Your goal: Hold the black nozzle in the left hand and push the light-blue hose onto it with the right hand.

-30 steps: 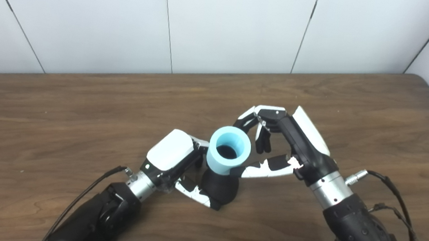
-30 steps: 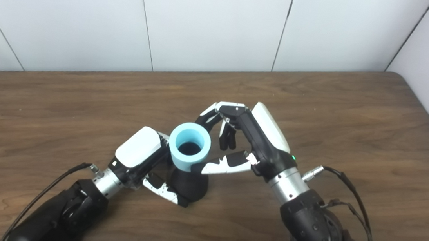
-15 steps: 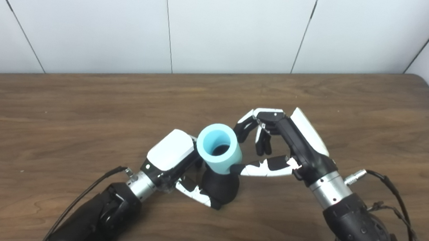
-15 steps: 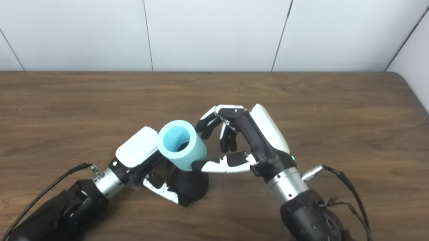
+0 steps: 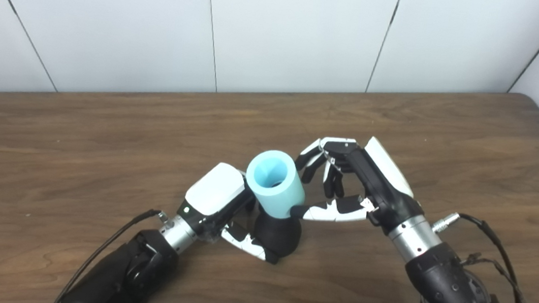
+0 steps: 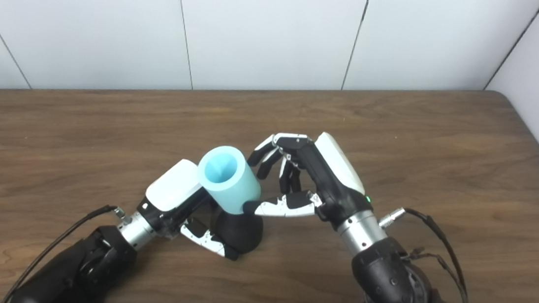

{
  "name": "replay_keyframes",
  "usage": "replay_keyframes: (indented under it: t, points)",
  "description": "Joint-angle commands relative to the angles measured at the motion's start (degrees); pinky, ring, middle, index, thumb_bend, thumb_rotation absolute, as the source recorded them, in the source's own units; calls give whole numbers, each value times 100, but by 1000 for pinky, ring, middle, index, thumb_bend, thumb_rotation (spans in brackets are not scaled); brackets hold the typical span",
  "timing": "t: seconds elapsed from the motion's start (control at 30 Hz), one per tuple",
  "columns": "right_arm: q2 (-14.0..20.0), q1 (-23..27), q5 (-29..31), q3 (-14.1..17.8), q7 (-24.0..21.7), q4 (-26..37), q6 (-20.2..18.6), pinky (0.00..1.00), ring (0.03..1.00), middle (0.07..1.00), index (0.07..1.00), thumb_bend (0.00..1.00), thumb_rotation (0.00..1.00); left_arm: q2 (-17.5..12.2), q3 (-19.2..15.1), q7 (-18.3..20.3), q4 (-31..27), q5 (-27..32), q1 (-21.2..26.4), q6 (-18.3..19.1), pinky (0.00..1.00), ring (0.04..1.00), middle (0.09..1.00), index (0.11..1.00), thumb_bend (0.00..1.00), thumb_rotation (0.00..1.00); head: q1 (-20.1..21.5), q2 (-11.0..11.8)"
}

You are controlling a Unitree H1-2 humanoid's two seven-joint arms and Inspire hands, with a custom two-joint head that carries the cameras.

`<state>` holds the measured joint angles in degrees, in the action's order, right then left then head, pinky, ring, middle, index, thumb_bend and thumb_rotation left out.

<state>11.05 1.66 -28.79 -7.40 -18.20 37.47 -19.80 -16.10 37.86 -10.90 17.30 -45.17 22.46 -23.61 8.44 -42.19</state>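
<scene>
Spanning the scene: brown wooden table [image 5: 448,139], white wall panels behind. Entering from the near left edge: left hand [image 5: 217,201], closing around the black nozzle [image 5: 277,234] from the left, thumb wrapping its near side, nozzle base standing on the table near centre. Entering from the near right: right hand [image 5: 345,188], thumb lying against the right wall of the light-blue hose [image 5: 276,184], other fingers curling beside its far right side; firm contact of those fingers not being confirmed by either view.

Sitting on top of the nozzle: hose, lower end meeting the nozzle's upper part, open mouth facing up. Long axis leaning, mouth tipping toward the far left, away from the right hand, toward the left hand. Depth of seating not showing.

Judging the coming push: hose lying immediately left of the right hand; requiring the axis brought upright over the nozzle, then pressing down. Risking further tilt or slipping off if pushing sideways.
</scene>
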Motion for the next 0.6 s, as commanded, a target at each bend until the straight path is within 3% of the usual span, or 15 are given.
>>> replay_keyframes:
  t: [0.0,0.57]
  points:
    - [-8,126,-46,11,37,312,25,108,185,431,536,517,0,41,572,334,650,-290,-1206,-43,264,358,448,513,520,0,4,-5]
    - [7,47,-169,40,77,314,-10,152,231,433,533,517,0,17,569,350,666,-292,-1196,-44,287,379,471,502,522,0,26,28]
